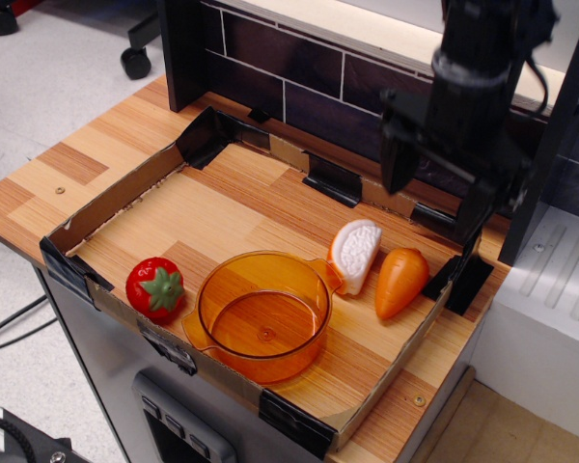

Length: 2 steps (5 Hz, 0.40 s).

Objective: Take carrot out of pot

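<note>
Wooden tray [222, 207]: carrot [401, 281] beside pot [263, 314], blurred pincer [434, 195] seemingly open above.

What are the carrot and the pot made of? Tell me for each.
The carrot looks like smooth orange plastic, with a soft sheen and faint surface grooves. The pot looks like clear amber plastic, possibly glass: the wood grain of the table shows through its base, and its rim catches highlights.

Bright even light, tool [434, 198] perhaps motion-blurred
</note>
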{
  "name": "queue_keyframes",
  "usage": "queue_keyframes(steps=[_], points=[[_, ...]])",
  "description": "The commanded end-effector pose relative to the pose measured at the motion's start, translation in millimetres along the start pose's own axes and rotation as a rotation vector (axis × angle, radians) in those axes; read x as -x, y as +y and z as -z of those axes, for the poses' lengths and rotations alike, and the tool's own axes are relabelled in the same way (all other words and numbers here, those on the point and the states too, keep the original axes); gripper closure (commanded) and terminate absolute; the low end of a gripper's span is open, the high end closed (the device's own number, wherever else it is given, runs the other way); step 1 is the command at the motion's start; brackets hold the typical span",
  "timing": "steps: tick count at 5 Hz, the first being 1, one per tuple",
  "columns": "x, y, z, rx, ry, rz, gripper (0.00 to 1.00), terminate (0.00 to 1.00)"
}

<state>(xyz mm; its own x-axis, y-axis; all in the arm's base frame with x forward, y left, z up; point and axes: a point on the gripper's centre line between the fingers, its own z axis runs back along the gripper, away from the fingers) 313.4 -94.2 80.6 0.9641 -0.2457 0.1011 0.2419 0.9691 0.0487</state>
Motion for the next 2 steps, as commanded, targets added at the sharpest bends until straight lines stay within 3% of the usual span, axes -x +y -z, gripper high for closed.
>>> queue_keyframes(steps=[1,2], points=[[-8.6,18.4,-39.2,-0.013,-0.092,-0.032,0.00,0.00],[-8.6,18.4,-39.2,-0.013,-0.092,-0.032,0.00,1.00]])
